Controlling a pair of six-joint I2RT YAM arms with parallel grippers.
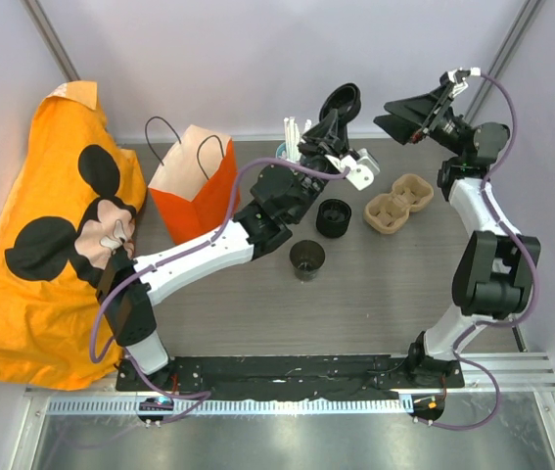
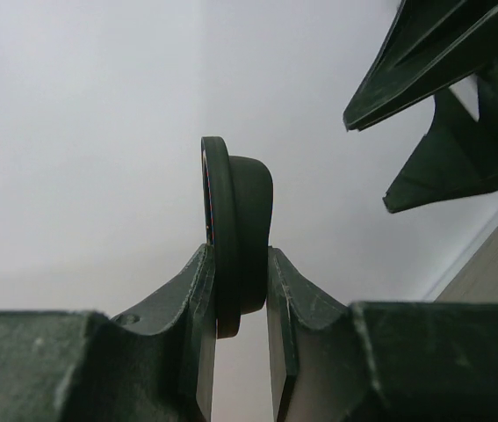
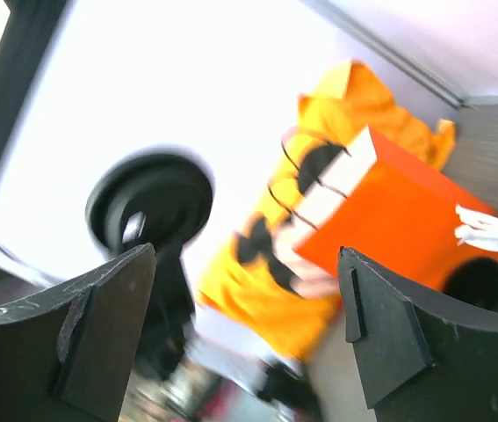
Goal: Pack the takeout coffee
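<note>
My left gripper [image 1: 342, 104] is raised over the table's far side and shut on a black coffee lid [image 2: 235, 233]. The lid stands on edge between its fingers [image 2: 187, 299]. My right gripper [image 1: 401, 116] hangs open just to the right of the lid, with nothing between its fingers [image 3: 99, 299]. In the right wrist view the lid [image 3: 150, 200] shows beyond the gripper's left finger. Two black cups [image 1: 307, 259] [image 1: 334, 217] stand uncovered on the table. A cardboard cup carrier [image 1: 399, 204] lies to their right, and an orange paper bag [image 1: 194, 186] stands at the left.
An orange cloth with a black mouse figure [image 1: 52, 235] is heaped along the left edge. White stir sticks [image 1: 292, 130] stand in a pale holder behind the left arm. The enclosure's walls close off the back and sides.
</note>
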